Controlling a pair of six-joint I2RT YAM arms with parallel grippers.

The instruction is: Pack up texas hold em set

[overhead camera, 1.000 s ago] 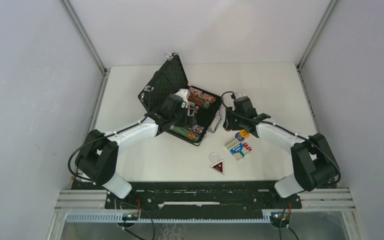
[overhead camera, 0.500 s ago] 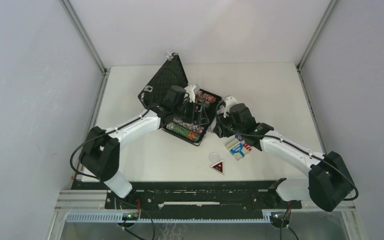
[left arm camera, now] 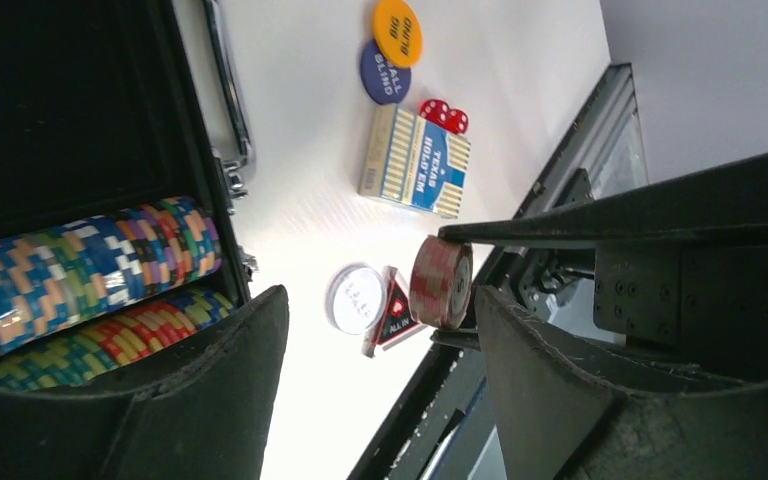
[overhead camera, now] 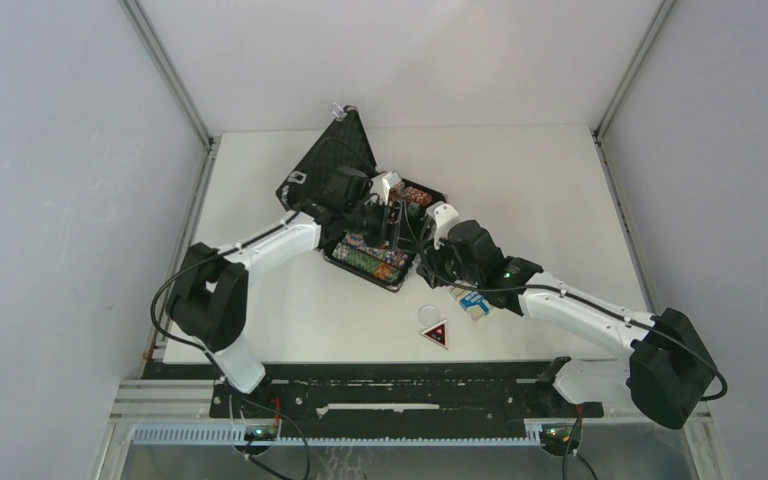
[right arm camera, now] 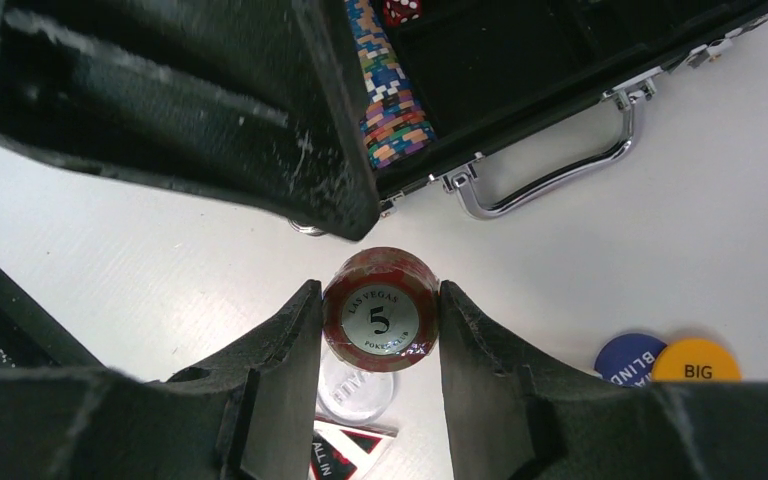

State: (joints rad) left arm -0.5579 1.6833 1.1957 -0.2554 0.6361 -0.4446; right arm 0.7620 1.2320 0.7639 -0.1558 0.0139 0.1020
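The black briefcase (overhead camera: 332, 165) lies open at the table's middle, with multicoloured chip stacks (left arm camera: 80, 262) in its foam tray. My right gripper (right arm camera: 380, 320) is shut on a short red chip stack (right arm camera: 380, 318) marked "5". It holds the stack above the table just off the case's front corner (overhead camera: 428, 268). My left gripper (left arm camera: 378, 300) is open and empty over the case's near edge (overhead camera: 395, 215). It looks down at the same red chip stack (left arm camera: 442, 282). A blue card deck (left arm camera: 415, 160) lies on the table. No red deck shows.
On the table right of the case lie two red dice (left arm camera: 443, 115), a blue token (left arm camera: 385, 72) and an orange token (left arm camera: 397, 32). A clear round token (right arm camera: 357, 390) and a red-black "All In" triangle (overhead camera: 435, 334) lie below my right gripper. The silver case handle (right arm camera: 550, 170) juts toward them.
My right gripper has moved left and nearer, from beside the case handle to off the case's front corner. My left gripper has shifted a little right and toward the case's handle side.
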